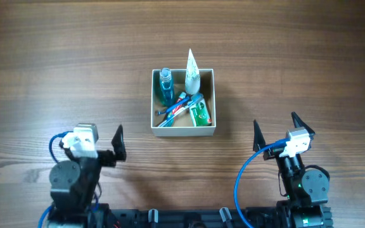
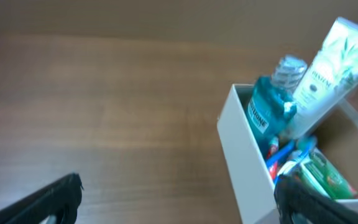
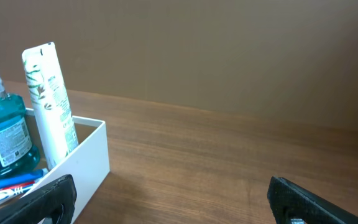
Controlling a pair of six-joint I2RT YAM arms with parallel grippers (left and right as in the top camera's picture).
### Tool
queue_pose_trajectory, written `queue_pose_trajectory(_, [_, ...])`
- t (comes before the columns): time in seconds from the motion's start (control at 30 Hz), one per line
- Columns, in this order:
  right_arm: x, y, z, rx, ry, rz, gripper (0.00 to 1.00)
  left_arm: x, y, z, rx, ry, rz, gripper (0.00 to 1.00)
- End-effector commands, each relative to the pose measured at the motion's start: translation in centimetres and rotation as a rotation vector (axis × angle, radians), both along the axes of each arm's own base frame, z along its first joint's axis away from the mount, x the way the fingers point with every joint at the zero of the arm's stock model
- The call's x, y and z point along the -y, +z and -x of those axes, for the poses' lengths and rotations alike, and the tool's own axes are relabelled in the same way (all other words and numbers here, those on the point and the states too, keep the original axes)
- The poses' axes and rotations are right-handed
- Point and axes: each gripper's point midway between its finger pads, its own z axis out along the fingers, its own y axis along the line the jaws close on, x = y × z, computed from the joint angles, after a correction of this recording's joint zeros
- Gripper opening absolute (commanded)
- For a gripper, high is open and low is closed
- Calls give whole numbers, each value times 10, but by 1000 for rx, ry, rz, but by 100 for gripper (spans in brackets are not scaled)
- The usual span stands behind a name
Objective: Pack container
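- Writing is seen on the white tube (image 2: 328, 68) and on the label of the blue mouthwash bottle (image 2: 267, 109), but it is too blurred to be read. A green leaf print is shown on the tube.
- White lettering is carried by a green packet (image 1: 200, 114); no word can be made out.
- One container (image 1: 182, 132) is counted: a square, shallow white-walled box, set near the middle of the wood-grain surface (image 1: 56, 63).
- One mouthwash bottle is stood in the container's 10 o'clock corner. One tube is leaned at 1 o'clock, its crimped end raised above the far wall.
- The one green packet is laid at 4 o'clock inside the box.
- At least two toothbrushes (image 1: 179, 104) are crossed in the middle, one blue, one blue and white. The exact count cannot be told.
- Two arms are seen at the near edge, both held well apart from the container.
- The left gripper (image 2: 178, 185) is placed at 8 o'clock of the container. Its fingers are spread wide with nothing between them, and the box is seen at the right of its wrist view.
- The right gripper (image 1: 276, 128) is placed at 4 o'clock of the container. It is likewise released and empty, with both pointed fingers aimed towards 12 o'clock.
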Motion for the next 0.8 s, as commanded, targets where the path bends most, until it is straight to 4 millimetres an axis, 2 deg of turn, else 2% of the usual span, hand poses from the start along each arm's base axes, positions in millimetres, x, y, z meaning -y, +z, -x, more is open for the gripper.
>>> queue_pose_trajectory(0.0, [1, 1, 0, 1, -3, -13, 100, 5, -7, -13, 153, -23, 13, 100])
queue_pose_trajectory(0.1, [1, 1, 0, 1, -3, -13, 100, -2, 1, -19, 303, 7, 15, 100])
queue_pose_trajectory(0.17, [1, 1, 0, 1, -3, -13, 100, -6, -1, -19, 340, 24, 11, 100])
queue_pose_trajectory(0.33, [1, 1, 0, 1, -3, -13, 100, -8, -31, -16, 240, 31, 27, 100])
queue_pose_trajectory(0.77, [1, 1, 0, 1, -3, -13, 100, -7, -30, -16, 238, 36, 67, 100])
